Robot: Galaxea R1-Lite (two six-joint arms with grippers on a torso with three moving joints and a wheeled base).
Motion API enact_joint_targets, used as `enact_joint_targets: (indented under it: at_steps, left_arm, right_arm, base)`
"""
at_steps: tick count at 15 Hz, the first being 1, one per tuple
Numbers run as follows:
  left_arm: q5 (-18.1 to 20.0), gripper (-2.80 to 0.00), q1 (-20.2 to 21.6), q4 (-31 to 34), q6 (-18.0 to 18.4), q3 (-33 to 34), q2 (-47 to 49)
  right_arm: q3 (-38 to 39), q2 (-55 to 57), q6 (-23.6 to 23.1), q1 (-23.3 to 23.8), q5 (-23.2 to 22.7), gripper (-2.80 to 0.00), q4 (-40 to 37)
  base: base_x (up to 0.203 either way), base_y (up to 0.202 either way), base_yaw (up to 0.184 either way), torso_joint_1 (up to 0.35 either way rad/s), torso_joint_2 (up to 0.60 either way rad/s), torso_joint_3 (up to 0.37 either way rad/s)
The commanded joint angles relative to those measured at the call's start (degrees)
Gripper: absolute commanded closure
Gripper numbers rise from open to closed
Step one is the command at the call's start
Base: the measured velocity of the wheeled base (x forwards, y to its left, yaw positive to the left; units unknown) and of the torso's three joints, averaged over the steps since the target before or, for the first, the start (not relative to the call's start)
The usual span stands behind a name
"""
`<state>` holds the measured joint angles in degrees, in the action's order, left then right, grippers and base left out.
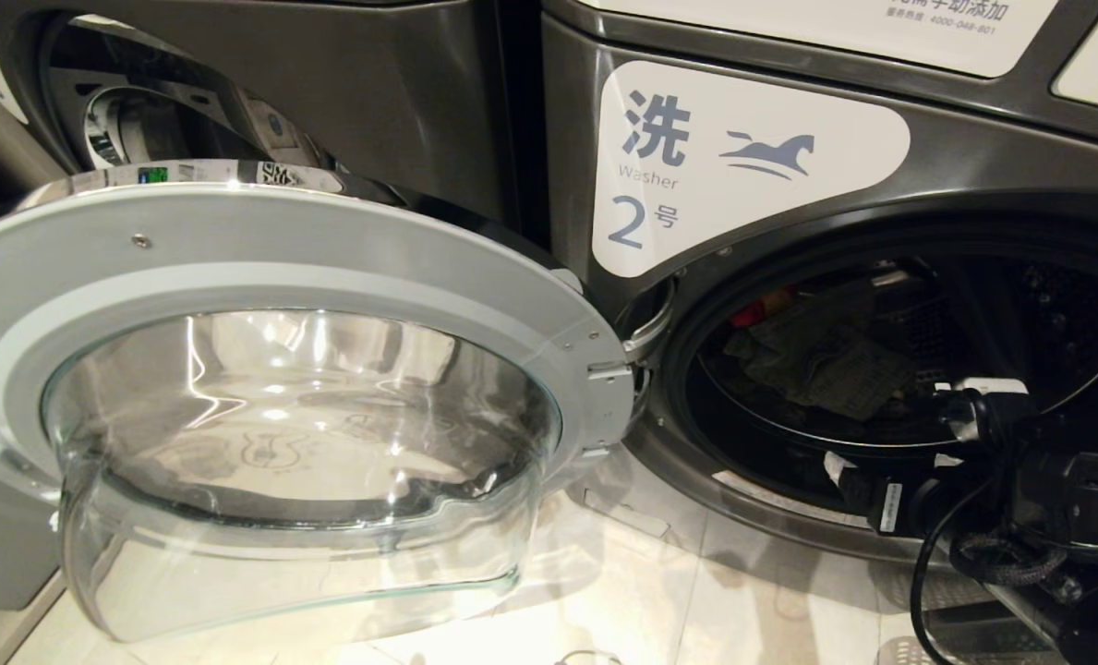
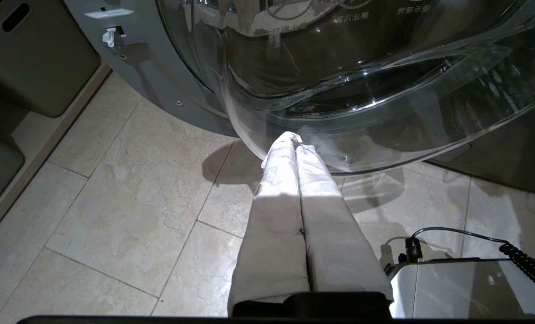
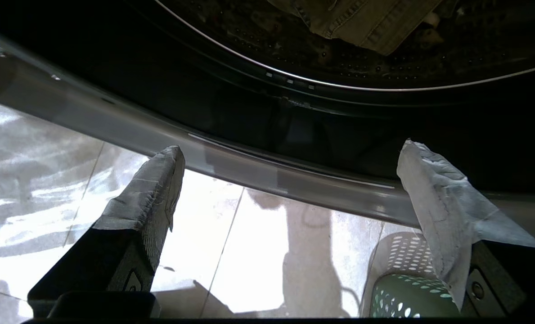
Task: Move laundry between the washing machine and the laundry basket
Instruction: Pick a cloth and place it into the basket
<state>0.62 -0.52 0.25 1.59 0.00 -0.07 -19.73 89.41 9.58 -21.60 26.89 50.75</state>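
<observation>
The washing machine [image 1: 752,166], marked "Washer 2", stands with its glass door [image 1: 299,416] swung fully open to the robot's left, leaving the drum mouth unobstructed. The laundry [image 1: 821,356] lies inside the drum as a crumpled heap on the lower rear wall: a dull olive garment with a stitched hem uppermost, and a small red piece [image 1: 761,309] at its upper left edge. Judged by its folds, the load is soft, light and limp; it will drape and trail when lifted and may snag on the drum lip, so a pinch on a raised fold or bunched ridge near the middle of the heap is preferable to a grip on a thin edge. The heap has no fixed long axis; as it lies, it spreads roughly across the drum, with the hem of the olive piece facing the opening. The right gripper [image 3: 289,180] sits at the lower rim of the drum opening, aimed inward, with its padded fingers [image 3: 159,180] spread wide apart and nothing between them. The laundry basket [image 3: 406,297], green and perforated, stands on the tiled floor [image 3: 258,252] just below and in front of the machine. The left gripper [image 2: 294,148] is parked low beside the open door, fingers pressed together and empty.
</observation>
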Motion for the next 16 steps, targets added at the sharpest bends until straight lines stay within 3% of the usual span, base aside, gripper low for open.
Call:
enact_joint_targets:
  at_steps: [1,4,8,12,14,16]
  left_arm:
    - [-0.01,0.0,0.0,0.02,-0.01,0.0,0.07]
    - [-0.01,0.0,0.0,0.02,-0.01,0.0,0.07]
    - [-0.01,0.0,0.0,0.02,-0.01,0.0,0.07]
    - [-0.01,0.0,0.0,0.02,-0.1,0.0,0.07]
    - [-0.09,0.0,0.0,0.02,-0.19,0.0,0.07]
    - [-0.09,0.0,0.0,0.02,-0.19,0.0,0.07]
  right_arm:
    - [1.07,-0.12,0.08,-0.02,0.09,-2.8,0.32]
    - [4.4,0.26,0.3,-0.26,0.09,-2.8,0.32]
    - [2.97,8.04,5.64,-0.74,0.25,-2.8,3.28]
    - [-1.52,25.71,5.94,-0.65,3.93,-2.8,19.16]
    - [-3.2,34.98,3.43,-0.04,6.6,-2.8,29.75]
    - [-7.8,40.33,0.43,1.84,10.04,-2.8,35.17]
  base:
    - [0.0,0.0,0.0,0.0,0.0,0.0]
    - [0.0,0.0,0.0,0.0,0.0,0.0]
    - [0.0,0.0,0.0,0.0,0.0,0.0]
    - [0.0,0.0,0.0,0.0,0.0,0.0]
    - [0.0,0.0,0.0,0.0,0.0,0.0]
    - [0.0,0.0,0.0,0.0,0.0,0.0]
